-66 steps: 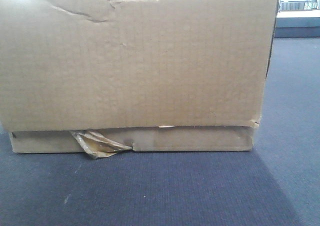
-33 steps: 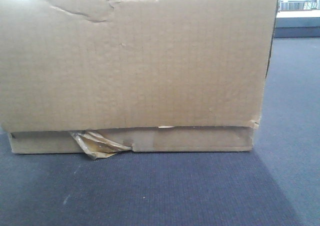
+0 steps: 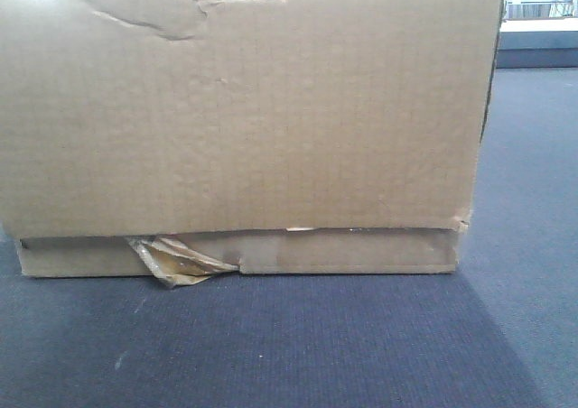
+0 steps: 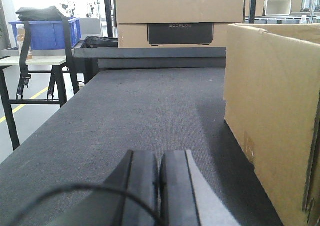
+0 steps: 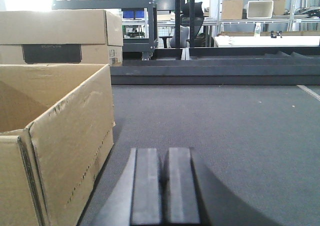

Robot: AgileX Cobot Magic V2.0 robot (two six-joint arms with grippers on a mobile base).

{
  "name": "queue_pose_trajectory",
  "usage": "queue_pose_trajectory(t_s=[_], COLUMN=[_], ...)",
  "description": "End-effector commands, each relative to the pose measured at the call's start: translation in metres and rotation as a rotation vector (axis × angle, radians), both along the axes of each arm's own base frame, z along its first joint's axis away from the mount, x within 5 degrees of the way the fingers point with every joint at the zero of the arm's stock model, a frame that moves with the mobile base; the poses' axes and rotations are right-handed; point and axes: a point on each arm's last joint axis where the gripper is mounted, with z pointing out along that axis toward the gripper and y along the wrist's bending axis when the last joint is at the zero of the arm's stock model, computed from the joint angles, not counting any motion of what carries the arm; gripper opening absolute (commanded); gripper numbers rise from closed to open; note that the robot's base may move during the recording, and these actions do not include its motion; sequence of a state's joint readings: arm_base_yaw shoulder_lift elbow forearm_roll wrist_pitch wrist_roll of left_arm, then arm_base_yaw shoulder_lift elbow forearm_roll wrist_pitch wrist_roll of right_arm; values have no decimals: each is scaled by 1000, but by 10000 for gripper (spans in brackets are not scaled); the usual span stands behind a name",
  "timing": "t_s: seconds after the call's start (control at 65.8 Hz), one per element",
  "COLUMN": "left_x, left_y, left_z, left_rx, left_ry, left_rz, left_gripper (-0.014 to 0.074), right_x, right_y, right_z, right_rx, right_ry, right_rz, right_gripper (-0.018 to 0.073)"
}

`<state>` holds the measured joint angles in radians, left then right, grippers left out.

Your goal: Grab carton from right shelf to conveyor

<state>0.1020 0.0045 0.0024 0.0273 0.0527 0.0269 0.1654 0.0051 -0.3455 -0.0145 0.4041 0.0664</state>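
- Plainly, the large plain brown corrugated cardboard carton (image 3: 244, 110) sits on the broad dark blue-grey ribbed conveyor belt (image 3: 298, 345), its bottom edge resting on the belt.
- Only the front view shows the creased upper edge and the wrinkly tuft of yellowish clear tape (image 3: 176, 260) poking out from under the carton's lower flap at the left.
- The left wrist view shows what the front view cannot: the left pincer (image 4: 159, 186) has its two dark fingers pressed together with nothing between them, low over the belt, with the carton standing apart to its right.
- The right wrist view shows the right pincer (image 5: 162, 186) likewise pressed together and holding nothing, with the carton to its left, near but not touching.
- Only this right wrist view looks into the carton's open top; the inside is partly visible and what lies within cannot be told.
- Both wrist views show another brown cardboard box with a dark printed panel (image 4: 180, 16) beyond the far end of the belt.
- The left wrist view alone shows a blue plastic bin (image 4: 47, 33) on a stand at the left.
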Motion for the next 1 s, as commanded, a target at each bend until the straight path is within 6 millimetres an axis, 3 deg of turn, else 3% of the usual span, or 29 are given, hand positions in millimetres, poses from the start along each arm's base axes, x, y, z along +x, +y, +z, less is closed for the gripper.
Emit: queue_pose_trajectory(t_s=[0.0, 0.411, 0.563, 0.988], left_x=[-1, -1, -1, -1], left_y=[0, 0, 0, 0], left_z=[3, 3, 3, 3], left_rx=[2, 2, 2, 2], left_ry=[-24, -24, -24, -24], left_rz=[-6, -6, -6, -6], left_gripper=[14, 14, 14, 14], right_x=[-1, -1, 1, 27], right_y=[-1, -1, -3, -2], right_z=[2, 3, 0, -70], right_rx=[-9, -8, -18, -90], right_ry=[-30, -35, -28, -21], right_rz=[-10, -11, -89, -128], right_gripper=[-75, -75, -75, -75])
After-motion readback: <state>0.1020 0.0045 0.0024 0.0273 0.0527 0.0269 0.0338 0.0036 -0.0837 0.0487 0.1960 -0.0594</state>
